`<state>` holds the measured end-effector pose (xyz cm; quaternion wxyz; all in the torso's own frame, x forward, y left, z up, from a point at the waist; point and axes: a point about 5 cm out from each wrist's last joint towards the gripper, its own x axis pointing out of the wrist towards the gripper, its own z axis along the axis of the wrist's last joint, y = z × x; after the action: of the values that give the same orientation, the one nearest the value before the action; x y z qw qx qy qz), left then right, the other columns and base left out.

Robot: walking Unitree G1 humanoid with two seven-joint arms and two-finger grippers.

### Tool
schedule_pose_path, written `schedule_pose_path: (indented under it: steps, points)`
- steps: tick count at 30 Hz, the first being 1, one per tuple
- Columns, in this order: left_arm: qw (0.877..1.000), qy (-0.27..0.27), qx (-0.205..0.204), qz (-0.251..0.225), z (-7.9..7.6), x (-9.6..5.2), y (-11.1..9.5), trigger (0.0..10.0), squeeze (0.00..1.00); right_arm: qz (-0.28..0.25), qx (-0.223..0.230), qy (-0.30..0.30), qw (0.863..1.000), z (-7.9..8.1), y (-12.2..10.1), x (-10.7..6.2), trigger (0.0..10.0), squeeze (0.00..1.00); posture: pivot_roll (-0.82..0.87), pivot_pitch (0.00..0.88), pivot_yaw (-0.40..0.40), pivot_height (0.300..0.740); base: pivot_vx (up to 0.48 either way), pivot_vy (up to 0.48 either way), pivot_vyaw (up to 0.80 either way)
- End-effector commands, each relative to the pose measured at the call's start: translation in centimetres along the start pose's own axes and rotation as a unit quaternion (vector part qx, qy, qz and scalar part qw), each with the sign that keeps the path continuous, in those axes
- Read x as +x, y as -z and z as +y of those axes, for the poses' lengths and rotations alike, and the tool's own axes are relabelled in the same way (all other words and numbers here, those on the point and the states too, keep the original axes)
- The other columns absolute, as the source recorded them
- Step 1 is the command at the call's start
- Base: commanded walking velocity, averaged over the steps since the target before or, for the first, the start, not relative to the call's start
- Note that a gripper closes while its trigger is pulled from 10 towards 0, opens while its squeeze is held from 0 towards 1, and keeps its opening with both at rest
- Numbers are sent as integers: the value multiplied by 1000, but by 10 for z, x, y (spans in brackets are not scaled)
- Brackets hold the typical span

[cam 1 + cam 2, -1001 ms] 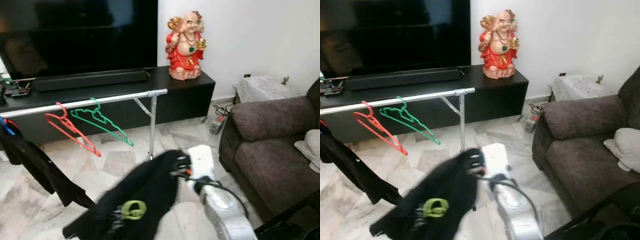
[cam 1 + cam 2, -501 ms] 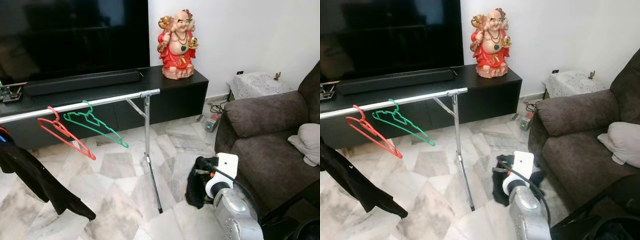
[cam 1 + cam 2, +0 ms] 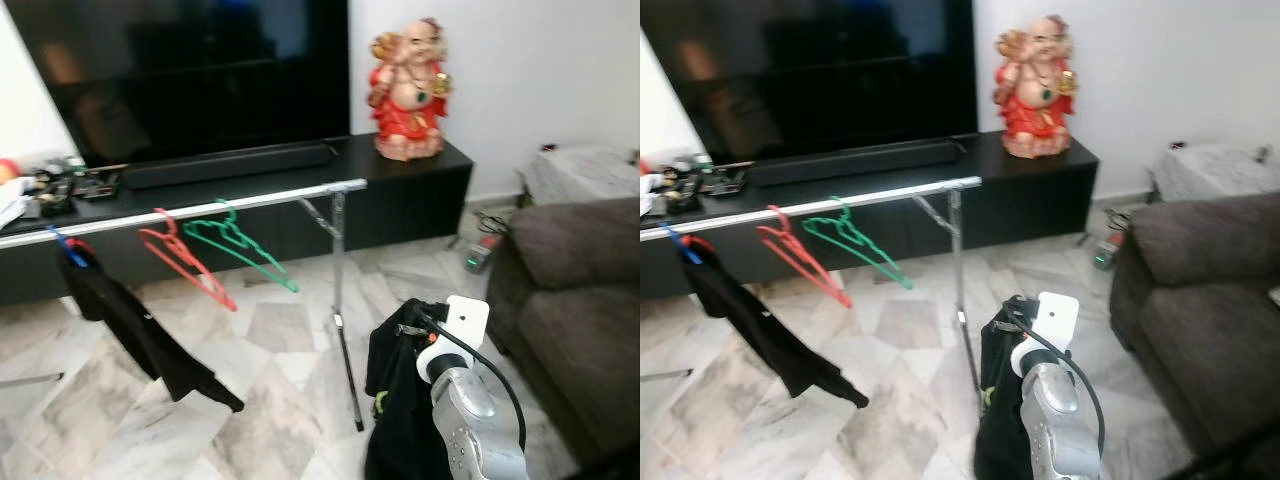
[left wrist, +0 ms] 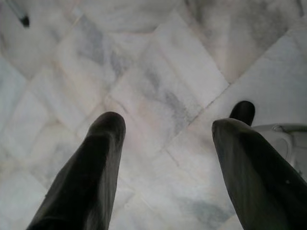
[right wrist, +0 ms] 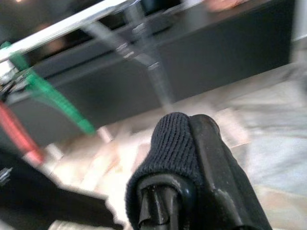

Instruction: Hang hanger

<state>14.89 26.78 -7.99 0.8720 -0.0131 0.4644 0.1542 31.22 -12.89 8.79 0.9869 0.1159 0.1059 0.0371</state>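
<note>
My right gripper (image 5: pixel 189 132) is shut on a fold of black knit cloth (image 5: pixel 168 153). In the eye views that black garment (image 3: pixel 400 400) hangs down from the end of my right arm (image 3: pixel 465 400), low and just right of the rack's leg. A silver clothes rail (image 3: pixel 250 200) crosses in front of me. An empty red hanger (image 3: pixel 185 265) and an empty green hanger (image 3: pixel 240 245) hang on it. Another black garment (image 3: pixel 140 330) hangs at the rail's left on a blue hanger. My left gripper (image 4: pixel 165 124) is open over the marble floor, holding nothing.
The rack's upright leg (image 3: pixel 345 330) stands close to my right arm. Behind the rail is a black TV console (image 3: pixel 300 165) with a big TV, a soundbar and a red statue (image 3: pixel 408 90). A brown sofa (image 3: pixel 580 300) stands at the right.
The view has panned left and the scene has slid right. The black garment, spread out left of my right arm a second ago, now hangs straight down beside it.
</note>
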Motion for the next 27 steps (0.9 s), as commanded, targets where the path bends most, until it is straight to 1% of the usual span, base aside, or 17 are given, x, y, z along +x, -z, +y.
schedule_pose_path:
  steps: [1,3,4,5,7,8,9,11,15,16,17,20,22,23,25,27]
  points:
    - [1000,-11,1,4,6,-1,2,10000,0,-22,-4,-12,1000,3,-9,3,10000,0,31,0,95,740,0,0,800]
    - [1000,-12,2,5,8,-1,3,10000,0,-21,-5,-8,1000,0,-8,3,10000,0,26,0,94,740,0,0,800]
    - [1000,-14,2,5,11,-2,3,10000,0,-20,-5,-3,1000,-4,-7,3,10000,0,22,0,93,740,0,0,800]
    - [1000,-14,2,5,11,-2,3,10000,0,-20,-5,-3,1000,-4,-7,3,10000,0,22,0,93,740,0,0,800]
    - [1000,-15,1,3,17,-3,3,10000,0,-11,-7,14,1000,-15,-2,1,10000,0,11,0,86,740,0,0,800]
    - [1000,-15,1,3,17,-3,3,10000,0,-11,-7,14,1000,-15,-2,1,10000,0,11,0,86,740,0,0,800]
    - [1000,-12,3,0,19,-3,2,10000,0,-2,-7,27,1000,-25,3,1,10000,0,5,0,80,740,0,0,0]
    - [1000,-9,6,-6,19,-3,1,10000,0,7,-8,38,999,-35,8,0,10000,0,0,0,71,740,0,0,0]
    - [999,3,4,-34,20,-2,-11,10000,0,31,-4,68,997,-60,22,-2,10000,0,17,0,43,740,0,0,0]
    - [999,8,4,-46,15,-1,-16,10000,0,39,-9,80,996,-67,27,-3,10000,0,24,0,29,740,0,0,0]
    - [997,21,6,-71,1,1,-27,10000,0,58,-17,103,993,-81,37,-7,10000,0,25,0,10,740,0,0,0]
    - [992,43,9,-119,-18,3,-47,10000,0,92,-13,137,986,-100,52,-14,10000,0,44,0,-12,740,0,0,0]
    - [986,55,7,-156,-27,2,-63,10000,0,106,2,159,982,-112,60,-20,10000,0,60,0,-28,740,0,0,0]
    - [979,69,10,-192,-36,0,-78,10000,0,122,4,173,977,-121,66,-26,10000,0,80,0,-38,740,0,0,0]
    - [969,86,18,-233,-48,-3,-95,10000,0,139,-11,187,972,-129,72,-31,10000,0,98,0,-39,740,0,0,0]
    - [966,90,17,-240,-51,-4,-97,10000,0,142,-12,189,972,-130,73,-32,10000,0,102,0,-36,740,0,0,0]
